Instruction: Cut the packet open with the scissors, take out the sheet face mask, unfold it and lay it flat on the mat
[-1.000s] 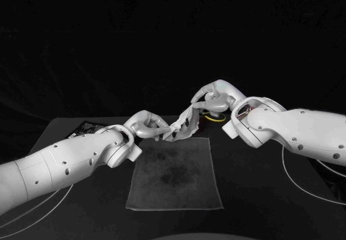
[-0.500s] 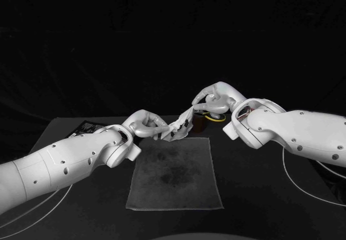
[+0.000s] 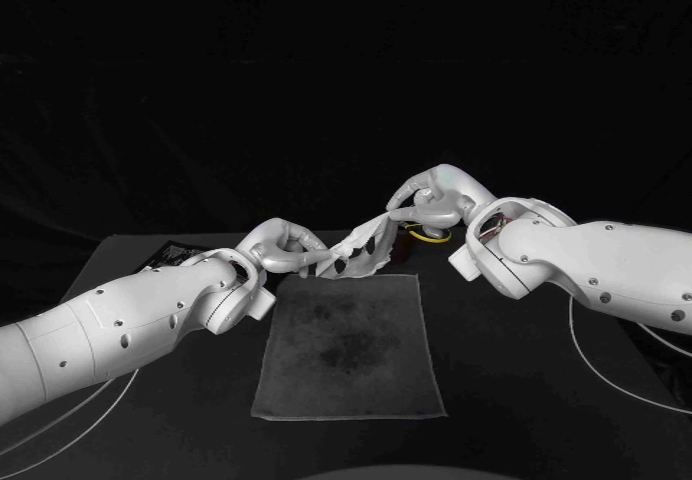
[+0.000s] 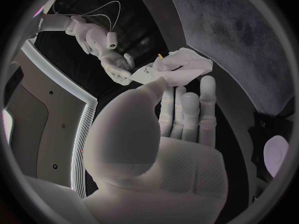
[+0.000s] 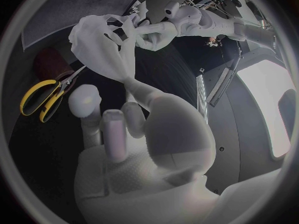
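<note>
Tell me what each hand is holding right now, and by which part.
Both hold the sheet face mask, partly unfolded above the far end of the mat. The left hand pinches its lower end, the right hand its upper end.

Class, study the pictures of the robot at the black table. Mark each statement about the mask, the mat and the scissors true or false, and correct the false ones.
1. The left robot hand and the right robot hand both hold the sheet mask. True.
2. The sheet mask lies flat on the mat. False: it hangs crumpled in the air between the two hands, by the mat's far end.
3. The right robot hand holds the scissors. False: the scissors lie on the table near it.
4. The scissors have yellow handles. True.
</note>
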